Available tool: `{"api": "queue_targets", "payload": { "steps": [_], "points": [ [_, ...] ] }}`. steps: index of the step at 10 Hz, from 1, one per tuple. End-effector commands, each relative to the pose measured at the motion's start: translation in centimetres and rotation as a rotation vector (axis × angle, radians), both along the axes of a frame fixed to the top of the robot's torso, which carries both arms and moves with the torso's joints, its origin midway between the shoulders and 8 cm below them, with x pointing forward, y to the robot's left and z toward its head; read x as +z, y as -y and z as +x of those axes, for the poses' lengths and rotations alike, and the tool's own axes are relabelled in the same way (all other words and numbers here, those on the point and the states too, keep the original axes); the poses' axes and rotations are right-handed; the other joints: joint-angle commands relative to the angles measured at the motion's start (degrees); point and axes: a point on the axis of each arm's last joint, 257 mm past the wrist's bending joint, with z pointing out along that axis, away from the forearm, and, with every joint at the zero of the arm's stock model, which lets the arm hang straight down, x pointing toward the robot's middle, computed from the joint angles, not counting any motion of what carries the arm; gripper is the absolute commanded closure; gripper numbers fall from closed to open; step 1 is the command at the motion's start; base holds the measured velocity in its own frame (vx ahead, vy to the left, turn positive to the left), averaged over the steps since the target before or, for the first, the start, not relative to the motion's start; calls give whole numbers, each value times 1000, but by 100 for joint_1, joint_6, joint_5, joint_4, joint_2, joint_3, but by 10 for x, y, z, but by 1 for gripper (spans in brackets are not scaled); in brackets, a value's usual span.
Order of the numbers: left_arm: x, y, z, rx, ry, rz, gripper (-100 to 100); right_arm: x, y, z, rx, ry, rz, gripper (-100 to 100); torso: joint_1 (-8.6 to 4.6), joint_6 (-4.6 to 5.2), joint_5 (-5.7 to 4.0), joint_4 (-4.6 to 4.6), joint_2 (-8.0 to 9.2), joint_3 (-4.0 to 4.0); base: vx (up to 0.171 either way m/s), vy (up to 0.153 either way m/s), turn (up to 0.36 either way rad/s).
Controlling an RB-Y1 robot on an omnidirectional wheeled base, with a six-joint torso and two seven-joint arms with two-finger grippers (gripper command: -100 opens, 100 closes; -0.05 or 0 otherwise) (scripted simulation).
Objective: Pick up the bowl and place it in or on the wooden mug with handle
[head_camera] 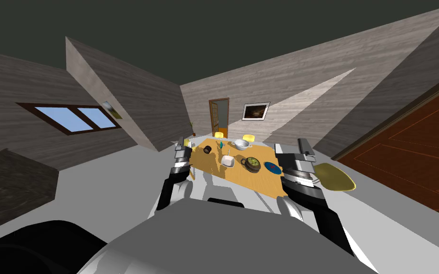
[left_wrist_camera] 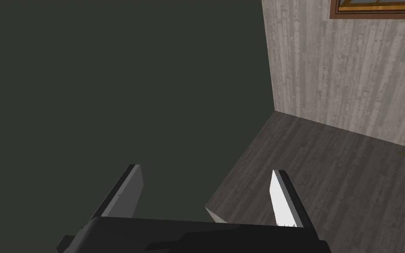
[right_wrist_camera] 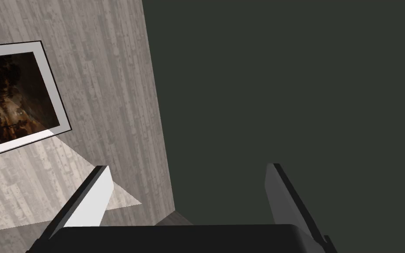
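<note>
Ahead, bowl (head_camera: 228,161) tiny on table (head_camera: 244,180); left claw (left_wrist_camera: 206,169), right claw (right_wrist_camera: 188,166) spread.

Head camera: forward and slightly down onto the desk (head_camera: 254,181) ahead. Wrist cameras: toward far walls; the right shares the framed picture (right_wrist_camera: 17,94) with head.

Lighting is moderate but uneven. A pale wedge of light crosses the far wall (head_camera: 309,97) and reappears below the framed picture (right_wrist_camera: 17,96). The worktop (head_camera: 261,183) is unevenly lit. Walls splay strongly toward the corners. Rendering is sharp, without glare.
</note>
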Motion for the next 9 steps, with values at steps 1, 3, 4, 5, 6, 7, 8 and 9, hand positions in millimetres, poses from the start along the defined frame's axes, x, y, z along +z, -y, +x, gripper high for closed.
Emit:
{"api": "queue_targets", "payload": {
  "steps": [1, 3, 4, 5, 6, 7, 8, 9],
  "points": [
    [-5, 5, 5, -20, -17, 24, -100, 0, 0, 0, 0, 0, 0, 0, 0, 0, 0, 0, 0, 0, -4, -13, -8],
    [-16, 12, 16, -54, -54, 55, -100, 0, 0, 0, 0, 0, 0, 0, -8, 0, -2, 0, 2, 1, -11, -32, -14],
    [-24, 16, 23, -71, -77, 68, -100, 0, 0, 0, 0, 0, 0, 0, -12, 1, -2, 1, 4, 2, -16, -48, -14],
    [-33, 19, 31, -88, -104, 78, -100, 0, 0, 0, 0, 0, 0, 0, -17, 1, -3, 1, 4, 2, -21, -56, -20],
    [-44, 23, 40, -104, -134, 85, -100, 0, 0, 0, 0, 0, 0, 0, -19, 1, -4, 1, 5, 3, -25, -67, -22],
    [-55, 26, 49, -120, -165, 90, -100, 0, 0, 0, 0, 0, 0, 0, -24, 0, -5, 1, 8, 4, -22, -76, -20],
    [-68, 29, 59, -136, -200, 92, -100, 0, 0, 0, 0, 0, 0, 0, -27, 1, -6, 1, 6, 3, -12, -89, -31],
    [-82, 32, 69, -150, -237, 93, -100, 0, 0, 0, 0, 0, 0, 0, -33, 1, -7, 1, 4, 2, -23, -89, -24]
  ]
}}
